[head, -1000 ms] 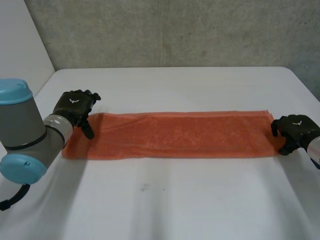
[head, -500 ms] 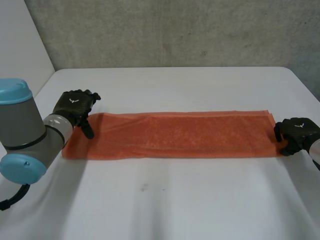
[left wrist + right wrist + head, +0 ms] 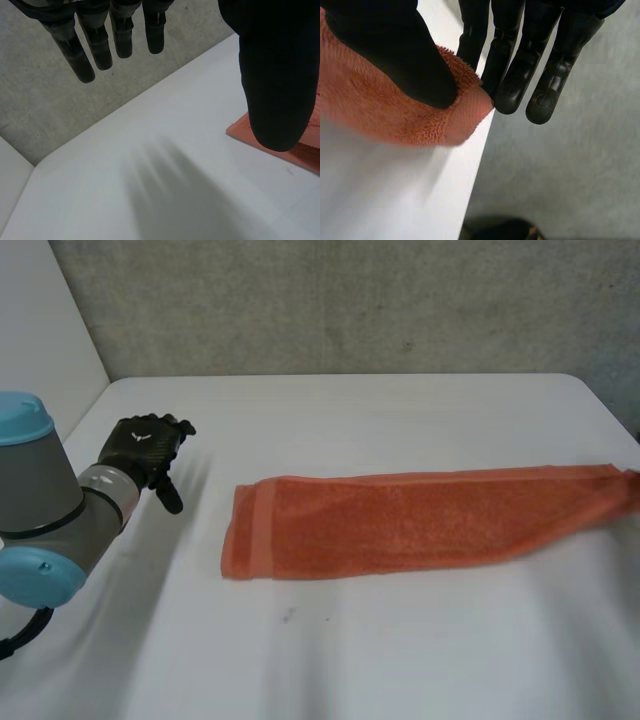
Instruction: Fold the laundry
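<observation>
An orange towel (image 3: 420, 520), folded into a long strip, lies across the white table (image 3: 350, 660) and slants up toward the right edge. My right hand (image 3: 395, 55) holds the towel's (image 3: 380, 115) right end, pinching the cloth between thumb and fingers (image 3: 512, 75) just at the table's right edge. My left hand (image 3: 145, 448) hovers open over bare table at the left, well apart from the towel's left end. In its wrist view the fingers (image 3: 100, 40) are straight, and a corner of the towel (image 3: 305, 150) shows beyond the thumb.
A grey concrete wall (image 3: 350, 300) stands behind the table. The table's right edge (image 3: 475, 165) runs under my right hand, with grey floor (image 3: 570, 165) below it. My left arm (image 3: 40, 510) sits at the near left corner.
The right hand closed on the towel's right end and drew it rightward. The towel's left end slid away from the left hand, which stayed in place.
</observation>
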